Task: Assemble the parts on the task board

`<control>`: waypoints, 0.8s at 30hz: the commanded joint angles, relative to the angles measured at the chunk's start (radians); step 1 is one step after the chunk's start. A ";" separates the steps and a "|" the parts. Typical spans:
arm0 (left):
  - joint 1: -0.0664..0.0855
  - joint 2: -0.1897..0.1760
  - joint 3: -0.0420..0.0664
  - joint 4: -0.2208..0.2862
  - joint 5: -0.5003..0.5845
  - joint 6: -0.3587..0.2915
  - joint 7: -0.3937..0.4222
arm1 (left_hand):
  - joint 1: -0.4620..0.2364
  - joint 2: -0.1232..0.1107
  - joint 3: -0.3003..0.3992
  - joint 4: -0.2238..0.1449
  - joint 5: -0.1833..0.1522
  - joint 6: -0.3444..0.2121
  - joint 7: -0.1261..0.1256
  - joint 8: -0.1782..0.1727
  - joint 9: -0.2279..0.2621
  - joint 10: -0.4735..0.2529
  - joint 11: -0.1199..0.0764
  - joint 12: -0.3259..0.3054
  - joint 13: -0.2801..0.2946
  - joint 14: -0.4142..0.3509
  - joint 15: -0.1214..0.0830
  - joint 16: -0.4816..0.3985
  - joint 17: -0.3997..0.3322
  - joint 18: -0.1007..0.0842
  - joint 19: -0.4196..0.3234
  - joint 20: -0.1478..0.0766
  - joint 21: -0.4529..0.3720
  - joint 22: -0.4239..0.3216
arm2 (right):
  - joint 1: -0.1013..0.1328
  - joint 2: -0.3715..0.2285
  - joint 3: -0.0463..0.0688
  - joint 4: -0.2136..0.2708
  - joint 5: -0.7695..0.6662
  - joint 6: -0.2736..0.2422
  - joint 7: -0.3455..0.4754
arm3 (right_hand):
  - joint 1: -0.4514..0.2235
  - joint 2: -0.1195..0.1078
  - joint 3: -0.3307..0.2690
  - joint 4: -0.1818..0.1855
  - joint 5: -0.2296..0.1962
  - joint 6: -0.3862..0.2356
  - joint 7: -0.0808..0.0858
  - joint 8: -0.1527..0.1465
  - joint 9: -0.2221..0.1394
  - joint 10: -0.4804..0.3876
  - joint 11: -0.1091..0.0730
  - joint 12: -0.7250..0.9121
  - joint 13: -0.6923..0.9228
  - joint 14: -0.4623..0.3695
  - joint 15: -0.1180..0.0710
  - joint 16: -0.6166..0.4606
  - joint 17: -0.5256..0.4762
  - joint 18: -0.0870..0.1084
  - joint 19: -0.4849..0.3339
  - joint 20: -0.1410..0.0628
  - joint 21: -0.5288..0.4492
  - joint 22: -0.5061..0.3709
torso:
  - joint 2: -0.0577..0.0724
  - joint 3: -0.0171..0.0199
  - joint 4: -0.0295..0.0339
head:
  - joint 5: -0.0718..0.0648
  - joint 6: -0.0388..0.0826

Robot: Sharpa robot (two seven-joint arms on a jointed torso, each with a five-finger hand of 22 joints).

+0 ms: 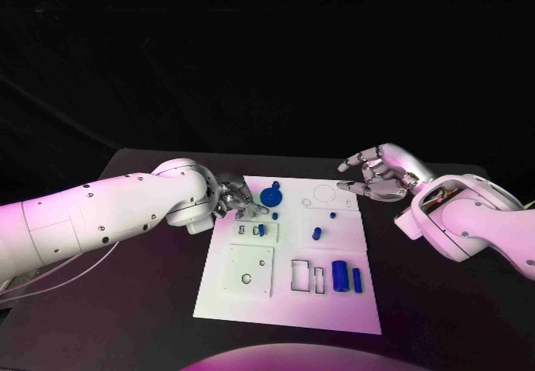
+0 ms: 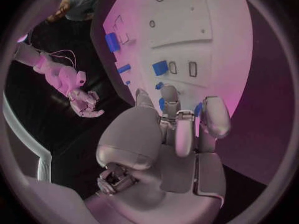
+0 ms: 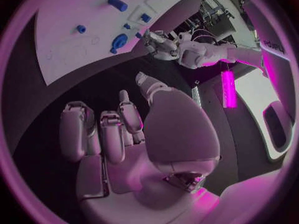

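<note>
The white task board (image 1: 240, 305) lies in the middle of the black table. A round blue part (image 1: 273, 197) sits near its far left corner. My left hand (image 1: 236, 198) hovers just beside that part, fingers bent over the board's edge. Blue shows past the fingers (image 2: 177, 122) in the left wrist view, and I cannot tell whether they grip anything. A small blue piece (image 1: 261, 229) stands in a slot close by. Two blue cylinders (image 1: 339, 276) lie at the near right. My right hand (image 1: 377, 174) hangs off the board's far right corner, fingers loosely bent, holding nothing.
More small blue pieces (image 1: 317, 232) stand mid-board. Rectangular recesses (image 1: 302, 276) and a square plate (image 1: 252, 270) mark the board's near half. Bare black table (image 1: 446, 309) lies on both sides of the board.
</note>
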 commanded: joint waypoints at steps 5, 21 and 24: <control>0.003 0.025 -0.004 0.000 -0.087 0.098 -0.111 | -0.019 0.007 -0.025 0.005 0.005 0.011 -0.014 0.022 0.018 0.023 -0.006 0.094 0.081 0.106 -0.012 0.009 0.263 -0.016 0.020 -0.004 0.019 0.035 | 0.001 0.002 0.000 -0.012 0.015 0.006 -0.002 | 0.000 -0.009 0.010 -0.001 0.009 0.004 -0.001 0.005 0.002 0.003 -0.002 0.000 0.000 0.096 -0.006 -0.002 0.227 0.010 0.002 -0.005 0.001 0.142 | 0.003 -0.0003 0.0009 | 0.002 -0.005; 0.003 0.040 -0.008 0.014 -0.069 0.130 -0.122 | -0.029 0.009 -0.026 0.006 0.004 0.020 -0.019 0.033 0.027 0.032 -0.009 0.131 0.112 0.106 -0.015 0.009 0.263 -0.022 0.035 -0.006 0.037 0.065 | -0.001 0.011 0.000 -0.031 0.009 0.012 -0.018 | -0.001 -0.010 0.015 0.000 0.018 0.003 -0.001 0.006 0.003 0.003 -0.002 -0.001 0.000 0.096 -0.006 -0.002 0.226 0.010 0.002 -0.005 -0.001 0.141 | 0.002 -0.0003 0.0000 | 0.004 -0.022; 0.004 0.042 -0.008 0.017 -0.064 0.129 -0.121 | -0.029 0.009 -0.026 0.006 0.004 0.020 -0.019 0.034 0.027 0.032 -0.009 0.132 0.113 0.106 -0.015 0.009 0.263 -0.022 0.036 -0.007 0.037 0.066 | -0.001 0.011 0.000 -0.032 0.008 0.015 -0.022 | -0.002 -0.012 0.018 0.000 0.023 0.003 -0.001 0.006 0.004 0.003 -0.002 -0.001 -0.001 0.096 -0.006 -0.002 0.226 0.011 0.001 -0.005 -0.002 0.140 | 0.002 -0.0007 -0.0003 | 0.005 -0.024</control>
